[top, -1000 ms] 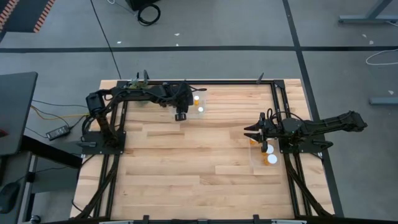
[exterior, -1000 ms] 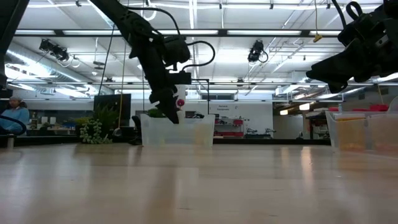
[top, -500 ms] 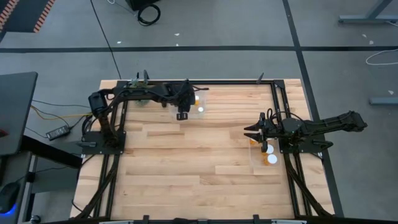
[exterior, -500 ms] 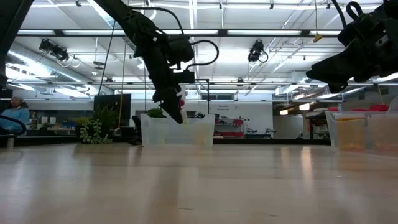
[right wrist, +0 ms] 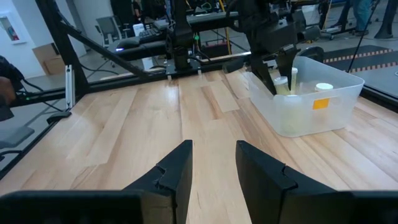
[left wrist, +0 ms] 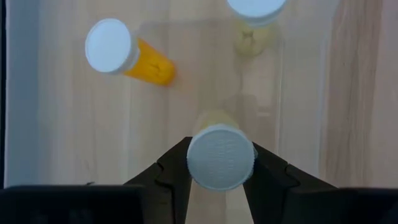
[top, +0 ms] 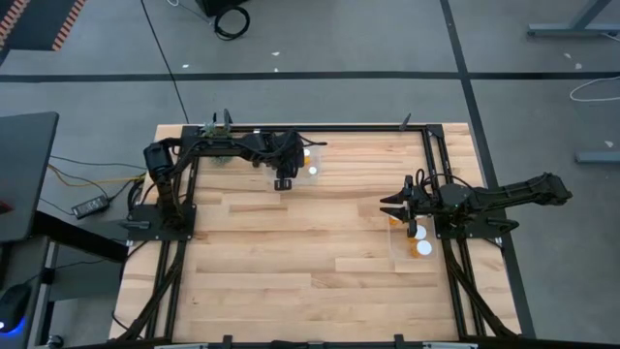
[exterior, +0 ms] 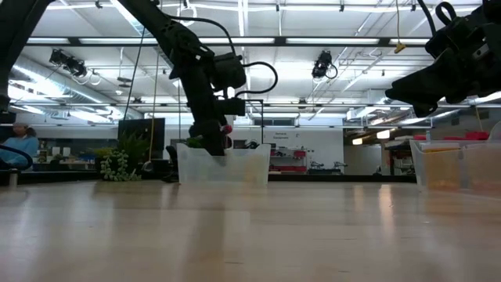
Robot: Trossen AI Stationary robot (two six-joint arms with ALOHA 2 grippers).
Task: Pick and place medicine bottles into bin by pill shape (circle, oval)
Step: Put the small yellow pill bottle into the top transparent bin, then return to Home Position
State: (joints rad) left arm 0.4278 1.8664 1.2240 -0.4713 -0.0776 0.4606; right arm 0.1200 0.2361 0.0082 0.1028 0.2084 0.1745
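I see my left gripper (left wrist: 221, 163) with its jaws part open around a white-capped pill bottle (left wrist: 220, 155), lowered into the clear bin (top: 308, 163) at the far side of the table (top: 291, 252). Two more bottles sit in that bin: one lying orange (left wrist: 127, 55), one beyond (left wrist: 255, 18). My right gripper (right wrist: 213, 163) waits with jaws apart, above the near bin (top: 411, 239), where two white caps (top: 420, 233) show.

Overhead and table-level views share the far clear bin (top: 302, 163); wrist cameras look closer.
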